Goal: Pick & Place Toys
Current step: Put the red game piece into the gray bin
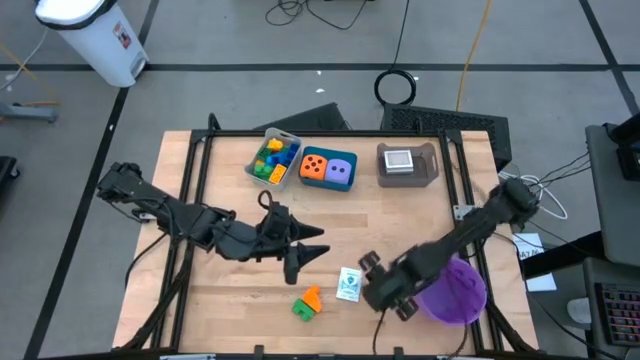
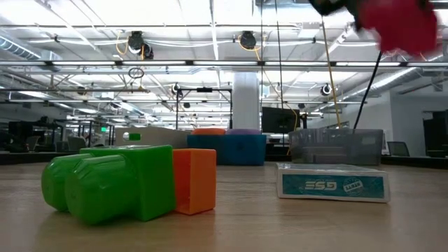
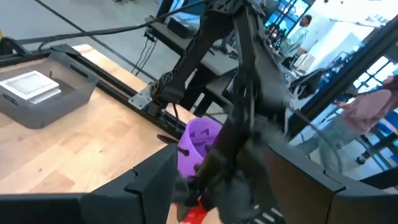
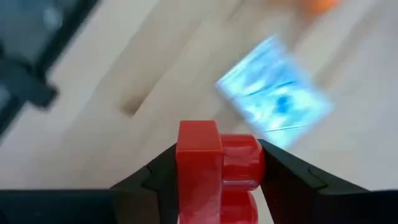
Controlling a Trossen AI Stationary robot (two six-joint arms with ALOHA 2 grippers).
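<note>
A red brick (image 4: 217,167) is held in my right gripper (image 1: 383,292), above the table near its front edge, beside the purple bowl (image 1: 458,290). It shows blurred high up in the low view as the red brick (image 2: 400,25). A green brick (image 2: 112,183) and an orange brick (image 2: 196,180) lie side by side on the table. A white and teal card pack (image 1: 349,284) lies flat close to the right gripper. My left gripper (image 1: 308,250) hovers open over the table's middle, nothing between its fingers. My right gripper pinches the red brick by two opposite sides (image 4: 186,163) between its two fingers. The fingers come from above, slanting down. The brick is lifted clear of the table, its studded part (image 4: 244,163) sticking out to one side.
Along the far edge stand a grey tray (image 1: 290,172) of coloured bricks, a teal tray (image 1: 330,186) with an orange and a purple die, and a dark grey tray (image 1: 425,176) holding a white card. Bare wood lies at the table's left and middle.
</note>
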